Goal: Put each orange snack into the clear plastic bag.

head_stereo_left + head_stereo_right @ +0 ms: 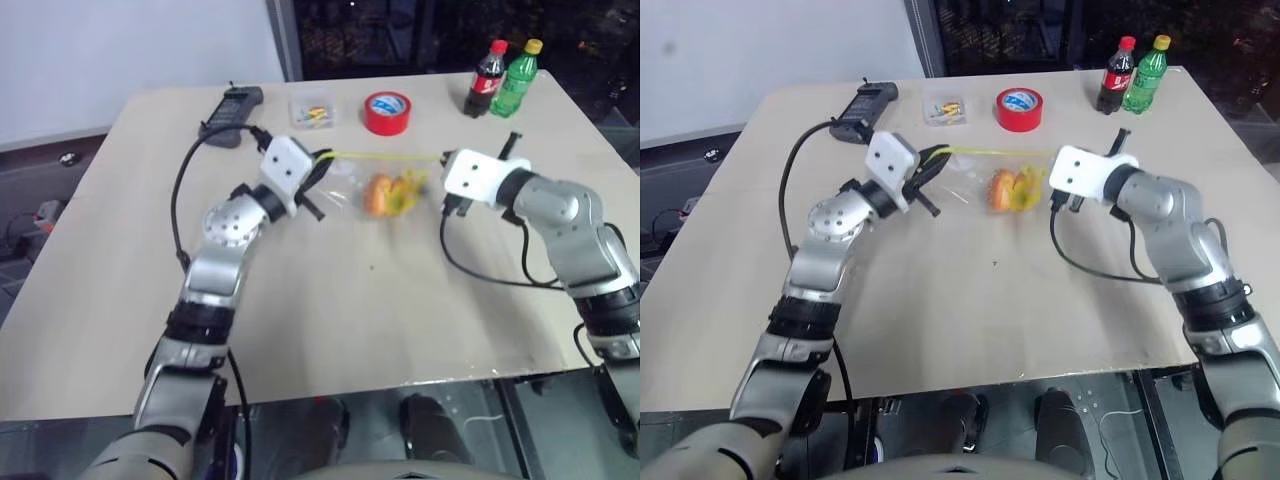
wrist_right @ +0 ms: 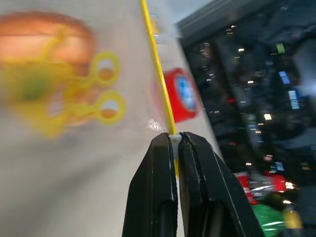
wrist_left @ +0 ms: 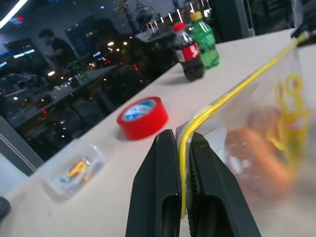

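Left end effector (image 3: 181, 197) is pinched tight on the yellow seal strip at one end of the bag (image 1: 375, 180), fingers (image 3: 155, 197) pressed together on the strip. Right end effector (image 2: 177, 187) is clamped the same way on the strip's other end, so the bag hangs stretched between the two, in the upper middle of the head view over the tabletop (image 1: 330, 300). An orange snack (image 1: 378, 194) sits inside the bag. Red tape roll (image 1: 387, 112) lies just behind, upper centre.
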Robot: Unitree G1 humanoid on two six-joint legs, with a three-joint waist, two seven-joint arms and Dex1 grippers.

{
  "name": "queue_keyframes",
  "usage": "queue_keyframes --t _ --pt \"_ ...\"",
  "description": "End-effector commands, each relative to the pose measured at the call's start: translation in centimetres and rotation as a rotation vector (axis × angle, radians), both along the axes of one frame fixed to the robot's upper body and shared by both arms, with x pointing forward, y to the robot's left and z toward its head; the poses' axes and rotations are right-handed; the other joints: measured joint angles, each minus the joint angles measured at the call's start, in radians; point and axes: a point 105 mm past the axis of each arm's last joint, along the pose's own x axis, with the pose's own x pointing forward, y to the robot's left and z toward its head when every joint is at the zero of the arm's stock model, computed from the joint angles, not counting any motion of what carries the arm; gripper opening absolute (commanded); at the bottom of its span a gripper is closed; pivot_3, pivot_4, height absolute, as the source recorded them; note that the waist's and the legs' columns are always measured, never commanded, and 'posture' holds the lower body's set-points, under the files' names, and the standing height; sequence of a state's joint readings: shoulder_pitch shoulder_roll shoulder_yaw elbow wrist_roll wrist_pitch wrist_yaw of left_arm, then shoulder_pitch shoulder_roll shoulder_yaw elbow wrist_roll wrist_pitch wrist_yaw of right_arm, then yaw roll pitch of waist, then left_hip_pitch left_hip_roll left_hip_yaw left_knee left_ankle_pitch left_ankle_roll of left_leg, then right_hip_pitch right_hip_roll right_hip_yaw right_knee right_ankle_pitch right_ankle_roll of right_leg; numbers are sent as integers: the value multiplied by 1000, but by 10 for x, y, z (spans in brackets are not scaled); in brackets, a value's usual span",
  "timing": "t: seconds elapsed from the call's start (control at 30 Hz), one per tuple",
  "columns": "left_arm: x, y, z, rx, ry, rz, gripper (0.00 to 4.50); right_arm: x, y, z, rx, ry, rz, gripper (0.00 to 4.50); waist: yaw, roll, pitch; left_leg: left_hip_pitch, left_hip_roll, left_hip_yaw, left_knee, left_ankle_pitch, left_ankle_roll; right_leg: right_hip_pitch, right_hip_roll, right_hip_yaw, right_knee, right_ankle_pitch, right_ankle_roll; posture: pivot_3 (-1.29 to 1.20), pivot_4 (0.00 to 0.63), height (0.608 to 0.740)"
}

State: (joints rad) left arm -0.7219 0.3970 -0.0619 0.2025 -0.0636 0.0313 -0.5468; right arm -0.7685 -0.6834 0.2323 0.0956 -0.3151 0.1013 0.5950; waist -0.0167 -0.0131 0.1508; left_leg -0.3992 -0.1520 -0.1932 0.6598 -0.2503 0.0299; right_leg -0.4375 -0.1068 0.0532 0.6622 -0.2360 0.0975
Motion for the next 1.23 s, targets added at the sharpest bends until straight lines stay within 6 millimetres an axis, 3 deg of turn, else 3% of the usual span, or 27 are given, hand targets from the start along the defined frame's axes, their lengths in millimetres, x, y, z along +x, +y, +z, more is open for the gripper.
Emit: queue_keyframes --t 0.03,0.13,0.27,0.4,0.5,0.53,0.57,0.63,0.8,0.97,1.23 --pt "11 27 31 -47 -104 89 0 13 -44 23 -29 -76 -144 52 -2 0 0 0 0 0 0 0 0 0 0 0 0 0 0 0 150 740" --pt "7 22 37 13 -173 50 0 6 -44 39 -25 -107 -107 52 -4 0 0 -2 0 0 -1 0 0 -1 -1 0 -1 0 0 0 150 740" --pt "-23 9 7 111 -165 -68 0 -20 -41 25 -16 -20 -36 52 -8 0 0 -2 0 0 -2 0 0 -2 -1 0 -2 0 0 0 150 740" --pt "-56 0 -51 220 -72 -138 0 -46 -31 -9 3 75 10 52 -19 0 0 -1 0 0 -3 -1 1 -1 -1 1 -1 0 0 0 150 740" --pt "-75 -5 -88 275 45 -206 0 -63 -23 -57 -12 207 23 52 -15 1 0 0 0 0 -1 -1 1 -1 0 2 1 0 0 0 150 740" --pt "-80 -5 -93 274 80 -222 764 -67 -21 -67 1 235 22 756 -14 1 0 1 0 1 -1 0 1 0 0 2 2 0 0 0 150 740" --pt "-84 -4 -95 270 102 -234 1027 -73 -20 -77 2 273 27 1034 -12 1 0 2 0 1 0 -1 1 1 0 2 2 0 0 0 150 740" --pt "-91 1 -94 248 150 -252 2004 -82 -21 -88 26 328 26 2057 -5 1 0 4 0 1 0 -1 1 3 0 2 2 0 0 0 150 740" --pt "-115 42 -88 142 328 -240 4356 -110 -63 -93 100 460 -67 4462 5 1 0 5 0 1 0 -1 2 3 0 2 1 0 0 0 150 740" --pt "-135 75 -74 46 472 -199 4477 -138 -80 -83 283 533 -73 4500 10 1 0 6 1 1 -1 -2 3 6 1 1 -1 0 0 0 150 740" --pt "-153 82 -67 31 577 -252 4477 -146 -88 -72 405 517 -56 4500 13 2 1 21 3 3 -6 -6 9 21 0 2 -5 0 0 0 150 740"
